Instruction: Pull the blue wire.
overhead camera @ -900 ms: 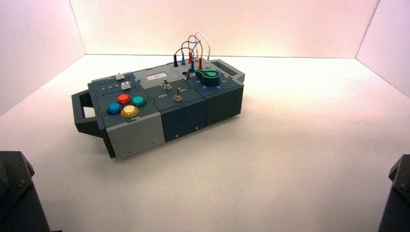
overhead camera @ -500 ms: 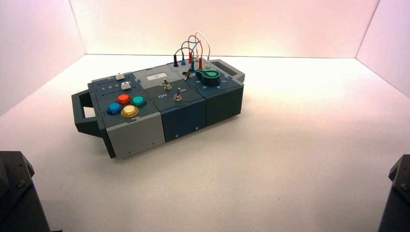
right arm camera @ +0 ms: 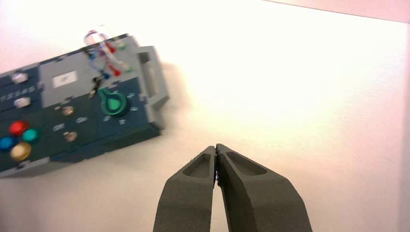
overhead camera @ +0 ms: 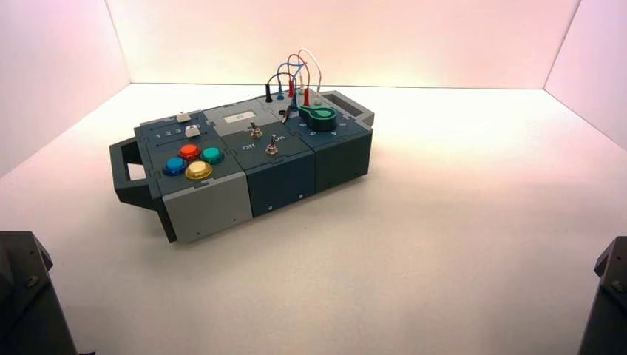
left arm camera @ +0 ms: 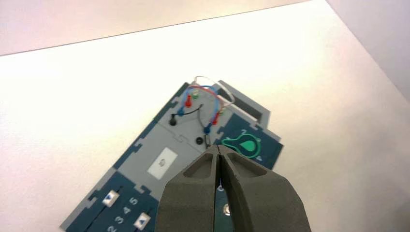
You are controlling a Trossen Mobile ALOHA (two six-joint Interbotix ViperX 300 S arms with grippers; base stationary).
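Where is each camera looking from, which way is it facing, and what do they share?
High view: above and behind the arms, looking down at the grey and dark-blue button box; parts of both black arms show at the lower edges.
Left wrist view: on the left arm, facing the box's wires from above; the closed black left gripper shows.
Right wrist view: on the right arm, facing down beside the box; the closed black right gripper shows.
Both wrist views share the thin blue wire and round green knob.

Dark grey, smooth plates are forming both fingers (left arm camera: 188, 198); oblong recesses are marking them near the tips; behind the fingers, black arms (overhead camera: 33, 296) are showing angular edges, a round screw (overhead camera: 32, 282) sitting on the left one.
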